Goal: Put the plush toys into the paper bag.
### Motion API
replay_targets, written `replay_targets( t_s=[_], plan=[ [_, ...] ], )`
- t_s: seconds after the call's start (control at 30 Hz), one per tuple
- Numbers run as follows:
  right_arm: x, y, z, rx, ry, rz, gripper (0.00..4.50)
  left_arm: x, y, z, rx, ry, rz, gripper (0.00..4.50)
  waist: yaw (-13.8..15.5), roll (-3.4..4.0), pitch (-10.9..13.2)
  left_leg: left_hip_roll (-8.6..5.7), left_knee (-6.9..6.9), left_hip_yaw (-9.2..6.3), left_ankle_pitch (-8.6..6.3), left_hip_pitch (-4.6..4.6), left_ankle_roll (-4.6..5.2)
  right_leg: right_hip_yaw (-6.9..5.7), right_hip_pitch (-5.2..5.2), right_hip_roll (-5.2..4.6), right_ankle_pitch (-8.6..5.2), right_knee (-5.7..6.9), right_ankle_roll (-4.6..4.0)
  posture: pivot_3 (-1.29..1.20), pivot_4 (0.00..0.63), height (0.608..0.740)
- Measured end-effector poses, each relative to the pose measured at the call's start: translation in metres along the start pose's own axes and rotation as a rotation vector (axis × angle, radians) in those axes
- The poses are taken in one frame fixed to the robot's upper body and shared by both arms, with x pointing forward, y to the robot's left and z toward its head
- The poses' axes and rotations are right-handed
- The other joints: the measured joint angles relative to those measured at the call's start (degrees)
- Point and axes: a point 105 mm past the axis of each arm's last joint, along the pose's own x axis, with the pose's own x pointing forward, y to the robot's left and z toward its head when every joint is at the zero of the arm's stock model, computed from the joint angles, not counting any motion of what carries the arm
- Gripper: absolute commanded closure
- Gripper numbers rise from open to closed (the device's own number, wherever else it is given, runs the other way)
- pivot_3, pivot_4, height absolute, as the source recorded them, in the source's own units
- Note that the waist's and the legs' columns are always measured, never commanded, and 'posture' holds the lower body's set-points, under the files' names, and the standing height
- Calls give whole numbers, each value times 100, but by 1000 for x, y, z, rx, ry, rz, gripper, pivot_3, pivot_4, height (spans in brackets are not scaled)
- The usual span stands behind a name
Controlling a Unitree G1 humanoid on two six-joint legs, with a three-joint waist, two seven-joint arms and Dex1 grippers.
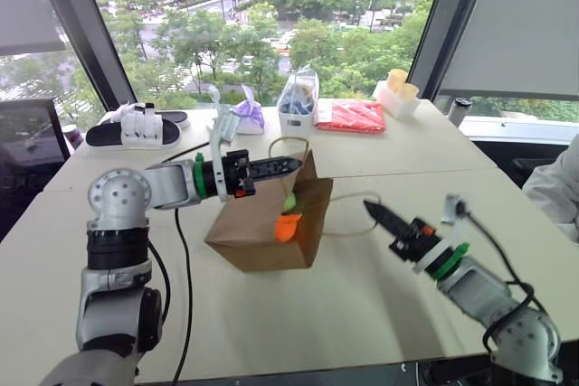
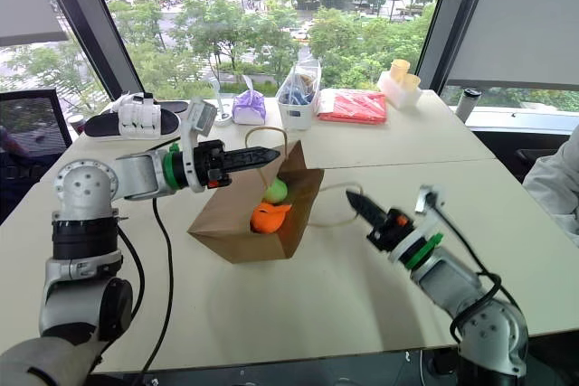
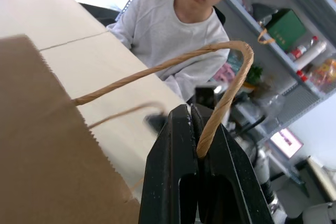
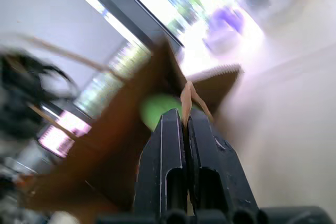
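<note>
The brown paper bag (image 1: pixel 249 228) rests tilted on the table, its mouth facing my right arm. Just inside the mouth are the two plush toys, the orange one (image 1: pixel 288 226) and the green one (image 1: pixel 289 201) above it. My left gripper (image 1: pixel 294 164) reaches level over the bag and is shut on the far cord handle (image 3: pixel 220 106), holding it up. My right gripper (image 1: pixel 369 208) points at the bag's mouth from the right. It is shut, with the near cord handle (image 4: pixel 188 98) pinched at its fingertips.
Along the far edge of the table lie black-and-white slippers (image 1: pixel 136 127), a purple tissue pack (image 1: pixel 249 115), a clear plastic bag (image 1: pixel 298 101), a red packet (image 1: pixel 351 115) and a white tray of yellow cups (image 1: pixel 398 92). A person's sleeve (image 1: pixel 556 187) shows at the right. A black cable (image 1: pixel 185 268) crosses the table.
</note>
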Motion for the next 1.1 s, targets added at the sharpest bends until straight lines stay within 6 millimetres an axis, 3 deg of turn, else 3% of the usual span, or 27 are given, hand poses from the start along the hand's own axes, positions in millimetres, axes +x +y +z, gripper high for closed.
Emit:
replay_targets(
  t_s=[0.1, 0.23, 0.43, 0.6, 0.7, 0.93, 0.97, 1.1],
  plan=[
    [9, 26, 34, -22, -90, 125, 4404, 8, -7, 21, 97, -33, -34, 4500, 6, 0, 0, 0, -2, -1, 0, 1, 0, -1, 1, 0, 0, -3, 0, 0, 150, 740],
    [13, 40, 54, -28, -143, 181, 4404, 8, 0, 30, 115, -54, -29, 4500, -10, 0, 0, 2, -7, 0, -2, 1, 4, -1, -1, -1, 0, -2, 0, 0, 150, 740],
    [20, 47, 51, -15, -126, 204, 4404, 3, 26, 16, 90, -41, 45, 4500, -67, 1, 0, 3, -6, 0, -6, -2, 12, 0, -4, -1, 0, -1, 0, 0, 150, 740],
    [21, 35, 31, 7, -70, 157, 4404, -10, 58, -14, 50, -23, 147, 4500, -114, 1, 0, 3, -5, -1, -7, -7, 13, 0, -8, -2, 0, 0, 0, 0, 150, 740],
    [20, 30, 21, 4, -33, 132, 3598, -11, 61, -18, 41, -29, 152, 3672, -102, 0, 0, 2, 5, -8, -6, -26, 12, -2, -19, -3, 0, 0, 0, 0, 150, 740],
    [14, 21, 16, -32, -5, 90, 184, -5, 53, -16, 32, -56, 107, 270, -113, 0, 0, 2, 3, -7, -8, -26, 16, -3, -19, -2, 0, 0, 0, 0, 150, 740],
    [14, 21, 16, -36, -2, 91, 0, -5, 53, -16, 30, -58, 105, 37, -118, 0, 0, 2, 3, -7, -8, -25, 17, -4, -19, -1, 0, 1, 0, 0, 150, 740],
    [7, 18, 15, -34, 7, 78, 0, -5, 53, -14, 26, -70, 106, 37, -115, 0, 0, 2, 3, -7, -8, -25, 17, -4, -19, -1, 0, 0, 0, 0, 150, 740]
  ],
)
